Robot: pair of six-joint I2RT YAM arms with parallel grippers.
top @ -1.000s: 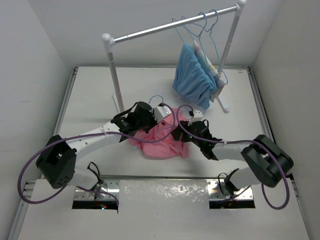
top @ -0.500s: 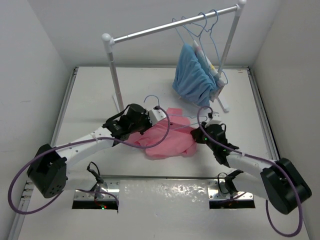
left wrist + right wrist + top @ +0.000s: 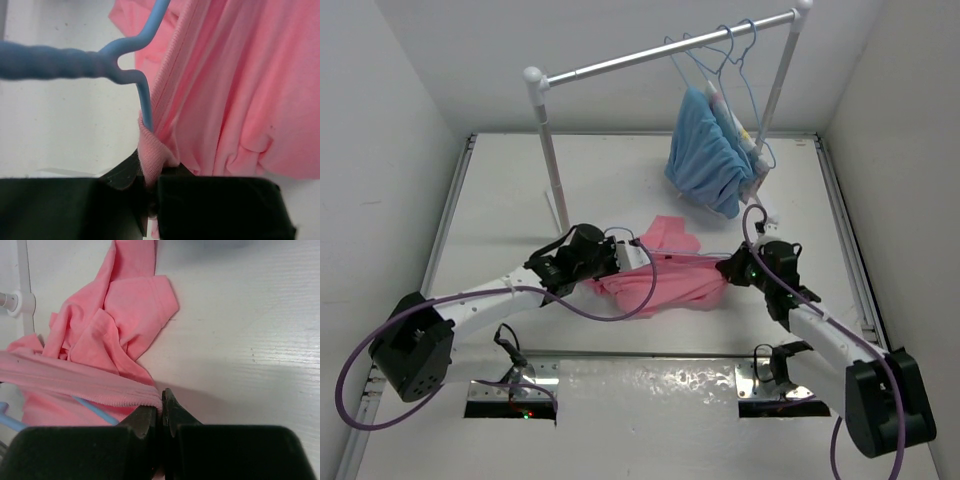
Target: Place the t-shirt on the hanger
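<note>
Seen from above, the left claw (image 3: 625, 255) and the right claw (image 3: 725, 268) sit low over the table (image 3: 500, 200), well apart. The salmon-pink t-shirt (image 3: 660, 285) is strung between them, with one ribbed edge stretched into a taut line and the rest sagging onto the table. That view hides how the jaws stand.

The wrist cameras show it. The left claw is closed tight on a fold of the ribbed edge. The light-blue hanger (image 3: 145, 100) runs down into the cloth right at that pinch, its twisted neck out to the left. Whether the wire itself is pinched cannot be told. The right claw is likewise clamped on the ribbed edge, and a short length of blue wire shows under the cloth beside it. The overhead view barely shows the hanger.

Farther back stands the rail (image 3: 660, 55), carrying a light-blue garment (image 3: 705, 165) and spare hangers (image 3: 740, 50).
</note>
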